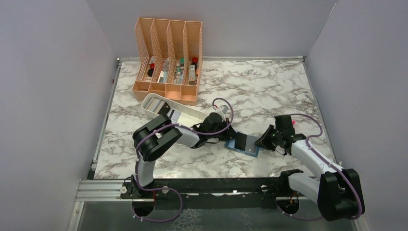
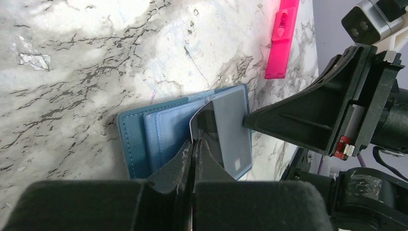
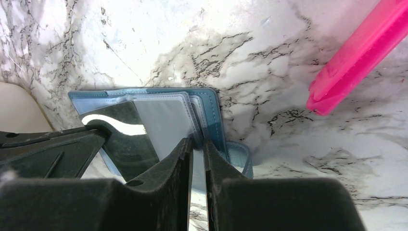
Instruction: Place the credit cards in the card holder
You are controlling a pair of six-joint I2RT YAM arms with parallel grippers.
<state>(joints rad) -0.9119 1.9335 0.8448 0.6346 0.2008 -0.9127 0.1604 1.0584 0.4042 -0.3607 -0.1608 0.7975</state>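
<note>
The wallet (image 2: 131,144) lies open on the table (image 1: 269,91), toward its 6 o'clock edge. A card (image 2: 230,122) rests over the slots, pinched by the left claw (image 2: 193,151) at the wallet's 9 o'clock. The right claw (image 3: 196,147), at 3 o'clock, straddles the wallet's edge with its jaws slightly apart; its grip is unclear.

No lettering, number or logo can be read anywhere: the card (image 2: 230,126) shows a blank glossy face; the card holder (image 2: 131,144) is plain; the bottles (image 1: 180,68) in the peach organizer (image 1: 143,48) may carry labels, too small to make out.
</note>
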